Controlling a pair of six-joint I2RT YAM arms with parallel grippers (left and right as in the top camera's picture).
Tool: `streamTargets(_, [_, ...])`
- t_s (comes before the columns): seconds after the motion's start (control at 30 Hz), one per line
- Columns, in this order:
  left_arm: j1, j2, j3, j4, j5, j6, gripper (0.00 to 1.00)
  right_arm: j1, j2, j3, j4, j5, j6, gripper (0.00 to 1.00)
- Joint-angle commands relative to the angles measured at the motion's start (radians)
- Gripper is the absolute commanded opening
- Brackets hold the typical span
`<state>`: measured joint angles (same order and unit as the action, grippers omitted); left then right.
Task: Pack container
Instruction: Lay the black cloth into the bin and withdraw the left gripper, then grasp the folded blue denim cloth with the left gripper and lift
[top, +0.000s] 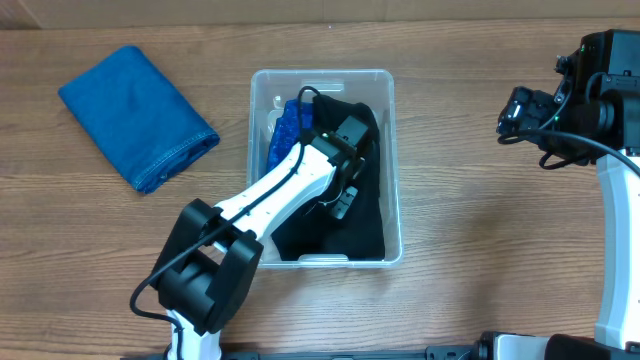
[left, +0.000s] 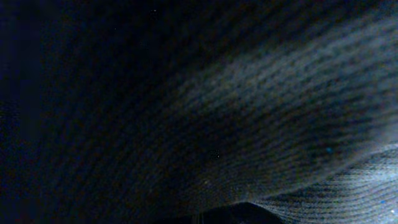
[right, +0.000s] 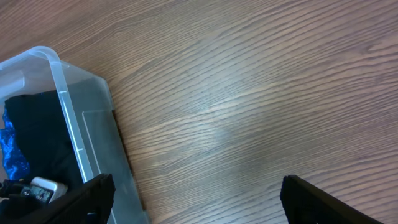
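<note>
The clear container (top: 392, 150) stands mid-table. A black cloth (top: 368, 232) fills most of it, and a blue patterned cloth (top: 284, 132) lies at its far left. My left gripper (top: 345, 196) reaches down into the container and is pressed into the black cloth (left: 236, 118), which fills the left wrist view and hides the jaws. My right gripper (top: 514, 114) is open and empty above bare table right of the container; its fingers (right: 196, 199) stand wide apart. The right wrist view shows the container (right: 73, 127) with the black cloth (right: 37, 127) inside.
A folded blue cloth (top: 136, 116) lies on the wooden table (top: 480, 220) at the far left, apart from the container. The left arm (top: 270, 195) crosses the container's near-left wall.
</note>
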<state>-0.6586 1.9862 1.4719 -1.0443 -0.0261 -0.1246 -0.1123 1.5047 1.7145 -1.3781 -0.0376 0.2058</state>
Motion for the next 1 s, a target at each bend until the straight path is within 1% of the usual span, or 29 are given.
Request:
streamTargets(0.0, [0.010,0.027,-0.005,-0.004,-0.090,-0.018,0.04,-0.001,-0.006,0.001,0.003,-0.002,0.004,0.89])
streamTargets(0.07, [0.011,-0.068,0.014,-0.010,-0.090,-0.026,0.04,-0.001,-0.006,0.001,0.003,-0.002,0.003,0.89])
streamTargets(0.1, [0.011,-0.147,0.020,-0.010,-0.110,-0.030,0.04,-0.001,-0.006,0.001,0.003,-0.002,0.003,0.90])
streamTargets(0.13, [0.012,-0.227,0.020,-0.011,-0.160,-0.051,0.06,-0.001,-0.006,0.001,0.003,-0.002,0.003,0.90])
streamTargets(0.17, [0.018,-0.297,0.020,-0.012,-0.195,-0.066,0.20,-0.001,-0.006,0.001,0.003,-0.002,0.003,0.90])
streamTargets(0.2, [0.034,-0.374,0.020,-0.017,-0.231,-0.081,0.66,-0.001,-0.006,0.001,0.004,-0.002,0.003,0.90])
streamTargets(0.23, [0.068,-0.455,0.020,-0.023,-0.253,-0.090,0.92,-0.001,-0.006,0.001,0.004,-0.002,0.003,0.90])
streamTargets(0.27, [0.124,-0.528,0.020,-0.026,-0.254,-0.094,1.00,-0.001,-0.006,0.001,0.005,-0.002,0.004,0.90])
streamTargets(0.3, [0.197,-0.585,0.020,-0.032,-0.254,-0.115,1.00,-0.001,-0.006,0.001,0.005,-0.002,0.004,0.90])
streamTargets(0.37, [0.439,-0.662,0.019,-0.060,-0.224,-0.212,1.00,-0.001,-0.006,0.001,0.006,-0.002,0.003,0.90])
streamTargets(0.43, [0.634,-0.664,0.017,-0.063,-0.114,-0.220,1.00,-0.001,-0.006,0.001,0.006,-0.002,0.003,0.90])
streamTargets(0.5, [0.908,-0.623,-0.003,-0.042,0.098,-0.194,1.00,-0.001,-0.006,0.001,0.006,-0.002,0.003,0.90])
streamTargets(0.57, [1.118,-0.549,-0.025,-0.003,0.257,-0.182,1.00,-0.001,-0.006,0.001,0.006,-0.002,0.003,0.90])
streamTargets(0.63, [1.246,-0.460,-0.031,0.033,0.327,-0.177,1.00,-0.001,-0.006,0.001,0.006,-0.002,0.004,0.90])
streamTargets(0.67, [1.295,-0.403,-0.031,0.058,0.391,-0.138,1.00,-0.001,-0.006,0.001,0.006,-0.002,0.004,0.90])
streamTargets(0.73, [1.341,-0.306,-0.031,0.113,0.537,-0.026,1.00,-0.001,-0.006,0.001,0.007,-0.002,0.003,0.90])
streamTargets(0.87, [1.349,-0.144,-0.031,0.197,0.552,0.054,1.00,-0.001,-0.006,0.001,0.008,-0.002,-0.016,0.90])
streamTargets(0.93, [1.349,-0.053,-0.031,0.274,0.641,0.152,1.00,-0.001,-0.006,0.001,0.013,-0.002,-0.023,0.90])
streamTargets(0.97, [1.349,-0.027,-0.031,0.307,0.652,0.155,1.00,-0.001,-0.006,0.001,0.013,-0.002,-0.027,0.90])
